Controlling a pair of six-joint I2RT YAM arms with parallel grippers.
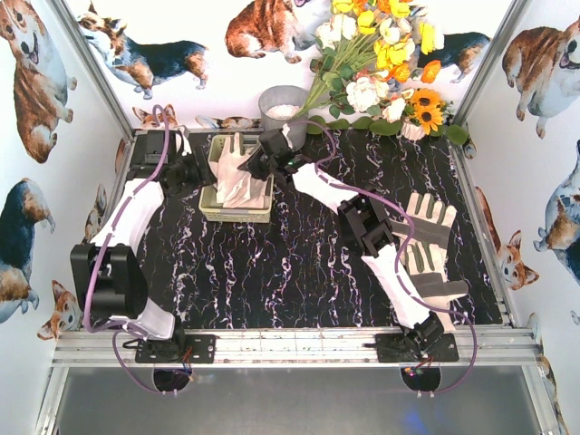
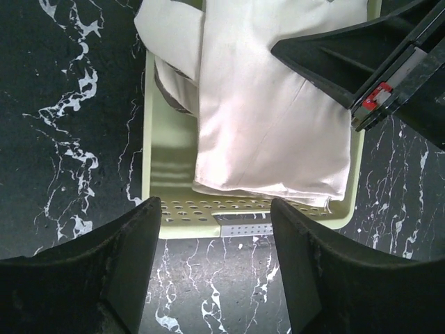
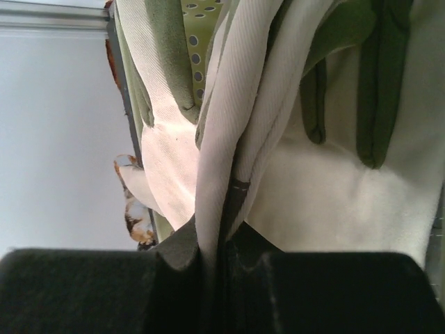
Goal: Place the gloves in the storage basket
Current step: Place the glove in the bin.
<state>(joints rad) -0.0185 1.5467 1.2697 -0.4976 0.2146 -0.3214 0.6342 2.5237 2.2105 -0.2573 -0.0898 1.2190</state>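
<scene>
The right pincer (image 3: 221, 257) is clamped tight on a fold of cream fabric. Its wrist view shows the two pads meeting with only the cloth between them. What it holds is one glove (image 3: 208, 160), pinched at the side edge rather than at the cuff or a fingertip.

The glove spreads away from that grip across the storage basket (image 1: 236, 214). It hangs and drapes mostly inside the rim, over the middle of the basket. Its long axis runs roughly along the basket's length, with the fingers toward the far end and the cuff toward the near wall. In the left wrist view the cloth (image 2: 271, 118) lies mostly between the side walls and stops short of the near perforated wall (image 2: 243, 224). This suggests that opening the pads would drop it in place without any sideways shift.

The left pincer (image 2: 214, 209) is spread wide and holds nothing. It hovers just outside one wall of the basket, the left one in the top view, with its fingers (image 2: 132, 264) over the table (image 2: 62, 139).

Two more gloves (image 1: 426, 227) lie flat on the table, well to the right of the basket and nearer than it. They are close beside the right arm (image 1: 399, 263) and partly under it. The right pincer is therefore the nearer one for them. It would have to come back from the basket toward its own base, since the gloves lie on the side away from the left arm.
</scene>
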